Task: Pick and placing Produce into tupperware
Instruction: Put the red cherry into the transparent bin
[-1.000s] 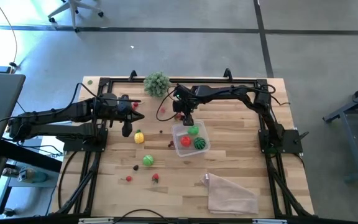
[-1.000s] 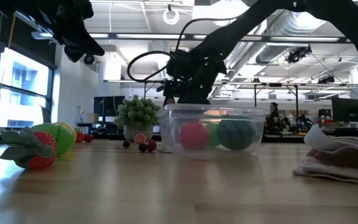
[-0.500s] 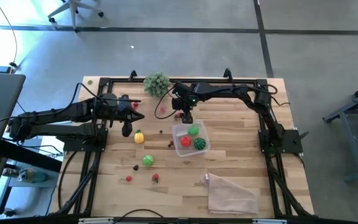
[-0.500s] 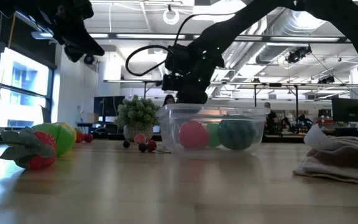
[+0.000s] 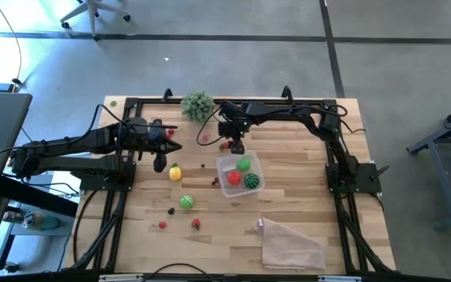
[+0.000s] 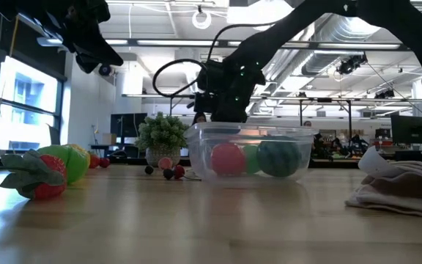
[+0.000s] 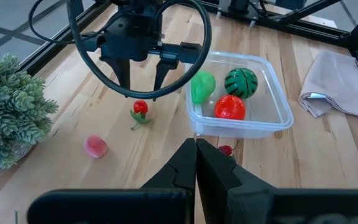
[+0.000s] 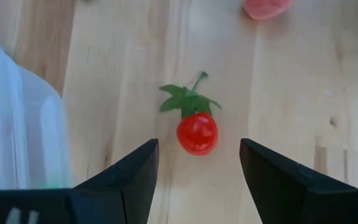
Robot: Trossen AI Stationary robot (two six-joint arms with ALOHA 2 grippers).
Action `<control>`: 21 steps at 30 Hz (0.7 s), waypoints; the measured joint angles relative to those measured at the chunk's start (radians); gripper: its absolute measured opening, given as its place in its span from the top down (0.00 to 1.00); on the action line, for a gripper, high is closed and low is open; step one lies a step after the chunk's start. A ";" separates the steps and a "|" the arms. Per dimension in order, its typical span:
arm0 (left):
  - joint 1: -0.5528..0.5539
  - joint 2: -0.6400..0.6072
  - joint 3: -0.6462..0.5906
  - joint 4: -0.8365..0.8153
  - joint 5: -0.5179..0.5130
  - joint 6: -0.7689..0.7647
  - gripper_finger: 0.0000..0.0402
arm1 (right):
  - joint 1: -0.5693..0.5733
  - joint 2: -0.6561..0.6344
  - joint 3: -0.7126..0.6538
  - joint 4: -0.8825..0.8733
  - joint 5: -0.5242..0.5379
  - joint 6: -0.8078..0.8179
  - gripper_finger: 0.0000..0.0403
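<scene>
Change: we saw the right gripper [image 7: 142,73] barely move, still hanging over the small red tomato [image 8: 197,132]; next pick apparently lined up.
Tomato: lay on the desk [image 5: 304,204] just beside the tupperware, between the spread, empty fingers.
Tupperware: held three pieces.
Left gripper [image 7: 196,163]: closed, empty, well apart from the tupperware.

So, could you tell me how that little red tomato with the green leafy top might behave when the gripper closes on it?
The tomato looks round and smooth, so it may roll or squirt sideways. Its thin leaves look floppy. The open right gripper stands over it, jaws wider than the fruit.
</scene>
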 joint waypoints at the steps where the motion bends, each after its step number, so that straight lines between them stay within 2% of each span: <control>1: 0.000 0.000 0.000 0.000 0.000 0.000 1.00 | 0.000 0.000 0.000 0.002 0.000 -0.002 0.46; 21: 0.000 0.000 0.000 0.000 0.000 0.000 1.00 | -0.006 0.020 0.000 0.026 -0.006 -0.038 0.46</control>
